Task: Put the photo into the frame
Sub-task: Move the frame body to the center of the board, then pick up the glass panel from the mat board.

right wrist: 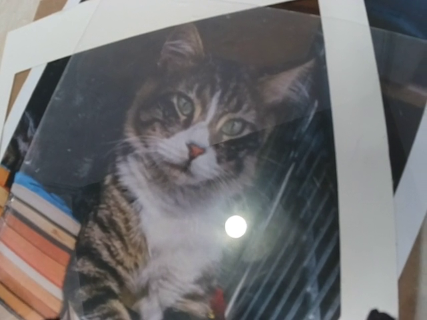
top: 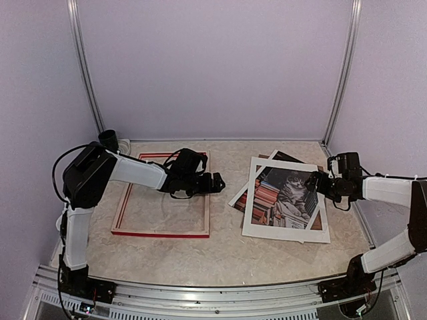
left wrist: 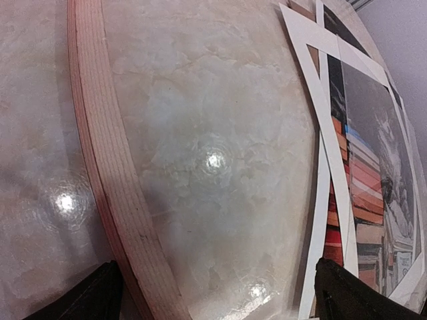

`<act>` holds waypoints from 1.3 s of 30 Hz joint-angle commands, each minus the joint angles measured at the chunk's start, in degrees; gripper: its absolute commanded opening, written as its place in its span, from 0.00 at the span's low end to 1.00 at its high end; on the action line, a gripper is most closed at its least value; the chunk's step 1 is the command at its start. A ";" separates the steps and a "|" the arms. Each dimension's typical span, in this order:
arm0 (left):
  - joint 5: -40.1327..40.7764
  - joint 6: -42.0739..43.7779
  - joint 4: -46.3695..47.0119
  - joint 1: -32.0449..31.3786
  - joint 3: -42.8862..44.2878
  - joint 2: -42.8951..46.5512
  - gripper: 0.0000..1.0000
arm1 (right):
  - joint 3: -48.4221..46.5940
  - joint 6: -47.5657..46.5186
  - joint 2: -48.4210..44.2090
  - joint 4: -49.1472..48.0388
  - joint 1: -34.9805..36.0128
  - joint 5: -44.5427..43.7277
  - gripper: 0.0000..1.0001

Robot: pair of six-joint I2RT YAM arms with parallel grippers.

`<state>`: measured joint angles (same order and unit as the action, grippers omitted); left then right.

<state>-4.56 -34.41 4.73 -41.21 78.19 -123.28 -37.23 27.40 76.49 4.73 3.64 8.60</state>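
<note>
The frame (top: 160,233) lies flat on the left half of the table, red edges showing; in the left wrist view its pale wood side (left wrist: 100,167) runs down the left. My left gripper (top: 217,181) hovers over the frame's right side, open, its two dark fingertips (left wrist: 93,297) far apart and that side between them. The photo (top: 287,197), a tabby cat beside stacked books, lies to the right under a white mat board (top: 283,231). It fills the right wrist view (right wrist: 187,173). My right gripper (top: 312,181) hangs open just above its upper right part, holding nothing.
A brown backing board (top: 319,219) and a second white board (top: 241,191) stick out from under the photo pile. A black round object (top: 109,139) stands at the back left corner. Walls close the table on three sides, with metal posts (top: 340,73) at the back corners.
</note>
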 commanded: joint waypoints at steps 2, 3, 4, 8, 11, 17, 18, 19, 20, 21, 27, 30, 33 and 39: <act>-2.21 0.20 -0.53 -2.13 3.22 -2.52 0.99 | -0.55 0.81 1.39 1.10 0.49 -2.18 0.99; -2.21 0.34 -0.78 -2.34 3.56 -2.69 0.99 | -0.64 0.81 1.57 1.26 0.49 -2.36 0.99; -2.05 0.47 -1.12 -2.50 3.94 -2.86 0.99 | -0.77 0.82 1.76 1.35 0.49 -2.36 0.99; -1.01 0.76 -1.71 -2.56 4.04 -2.31 0.99 | -0.97 0.77 2.24 1.65 0.49 -2.28 0.99; 0.66 1.67 -2.14 -2.48 4.06 -0.55 0.99 | -1.22 1.38 2.28 2.44 0.49 -3.37 0.99; 2.64 5.31 -3.49 -2.38 5.78 4.03 0.99 | 0.22 5.08 0.25 3.21 -0.95 -6.50 0.99; 2.43 5.72 -4.10 -2.34 6.45 4.31 0.99 | 0.68 5.98 -0.24 3.14 -1.45 -6.65 0.99; 1.55 5.88 -4.38 -2.38 7.02 4.57 0.99 | 1.27 6.89 -0.83 3.00 -1.98 -6.62 0.99; 0.51 6.05 -4.41 -2.50 7.40 4.68 0.99 | 1.79 7.65 -1.39 2.68 -2.36 -6.58 0.99; -0.54 6.09 -4.13 -2.65 7.66 5.03 0.99 | 2.37 8.53 -1.95 2.26 -2.97 -6.58 0.99; -4.13 7.44 -3.48 -4.73 10.34 4.83 0.99 | 6.19 12.94 -3.54 0.22 -6.57 -3.60 0.99; -6.94 6.99 -3.15 -5.38 12.28 3.04 0.99 | 8.30 14.21 -3.28 -1.14 -7.61 -0.95 0.99; -8.65 6.86 -3.17 -5.95 14.60 0.94 0.99 | 9.65 15.08 -3.31 -1.41 -7.77 -0.51 0.99; -12.73 6.50 -3.26 -6.41 18.13 -3.51 0.99 | 12.25 16.67 -5.39 -1.94 -7.95 -0.42 0.99</act>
<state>-13.30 -28.42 1.15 -47.33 94.48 -123.26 -26.74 41.98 73.21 4.01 -3.46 7.53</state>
